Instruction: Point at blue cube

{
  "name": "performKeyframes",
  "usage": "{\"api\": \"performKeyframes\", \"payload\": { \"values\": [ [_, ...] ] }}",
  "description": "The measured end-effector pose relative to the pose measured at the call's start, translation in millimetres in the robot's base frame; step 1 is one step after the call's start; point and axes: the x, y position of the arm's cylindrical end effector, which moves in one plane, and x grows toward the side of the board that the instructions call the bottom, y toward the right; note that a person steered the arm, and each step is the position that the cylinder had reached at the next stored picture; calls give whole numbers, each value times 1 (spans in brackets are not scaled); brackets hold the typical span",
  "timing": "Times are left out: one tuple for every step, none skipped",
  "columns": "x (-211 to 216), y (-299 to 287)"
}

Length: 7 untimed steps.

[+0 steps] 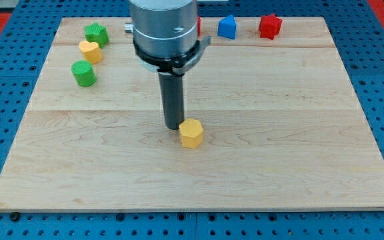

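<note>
Blue cube (pixel 227 27) sat at the desk's (pixel 279 133) top edge, untouched. My tip (pixel 173 127) touched a yellow hexagonal block (pixel 191 133) mid-desk, well apart. No jaws fitted. Pointing not yet done.

A broad silver-grey metal cylinder (pixel 164 27) ringed by a dark band with small side screws, narrowing into a straight dark rod (pixel 173 100).

Bright, even overhead light, sharp focus, soft short shadows beside blocks, no glare.
</note>
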Motion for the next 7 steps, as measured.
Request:
{"api": "performKeyframes", "payload": {
  "values": [
    [9, 13],
    [12, 19],
    [14, 10],
    [18, -69],
    [0, -165],
    [-52, -224],
    [-114, -258]
  ]
}}
